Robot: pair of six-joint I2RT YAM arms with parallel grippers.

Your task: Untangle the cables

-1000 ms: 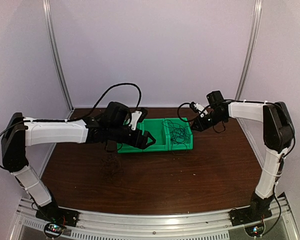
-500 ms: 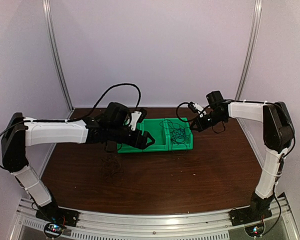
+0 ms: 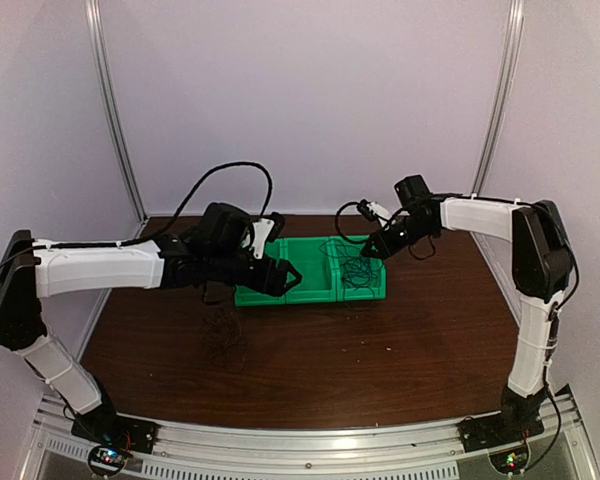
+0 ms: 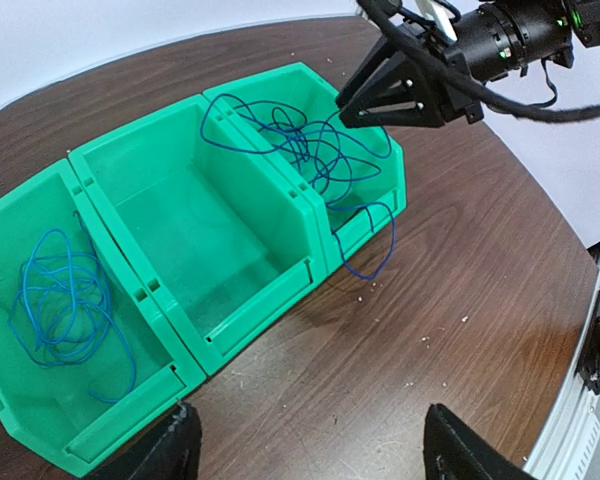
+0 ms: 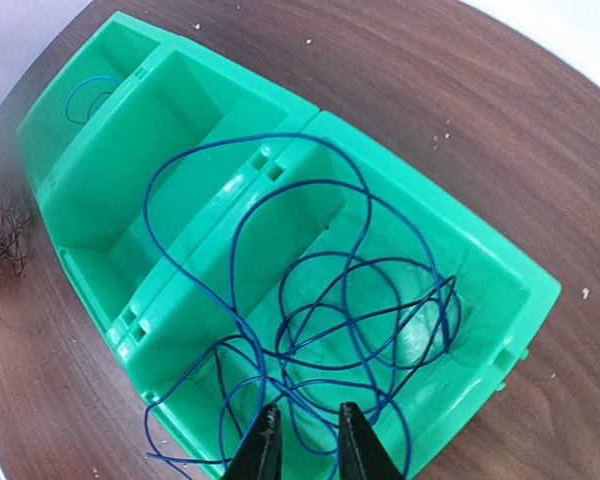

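**Green bins** point(image 4: 315, 222): three in a row on the brown table point(image 4: 400, 380).

**Blue cable tangle** point(image 5: 352, 330): lies in the right-hand bin, with one loop hanging over the front rim onto the table.

**Blue coil** point(image 4: 65, 300): lies in the left-hand bin.

**Dark cables** point(image 3: 221, 335): a loose heap on the table, in front of the bins to the left.

**Left gripper** point(image 4: 315, 455): jaws spread wide, holding nothing, above the table in front of the bins.

**Right gripper** point(image 5: 307, 412): jaws a narrow gap apart, just over the blue cable tangle, clamped on nothing.

A loose blue tangle point(image 4: 310, 150) fills the right-hand green bin point(image 4: 398, 175), one loop drooping over its front wall toward the surface point(image 4: 380, 350). A smaller blue coil point(image 4: 65, 300) lies in the left bin point(image 4: 40, 395). Thin dark wires point(image 3: 223, 335) sit bunched on the surface.
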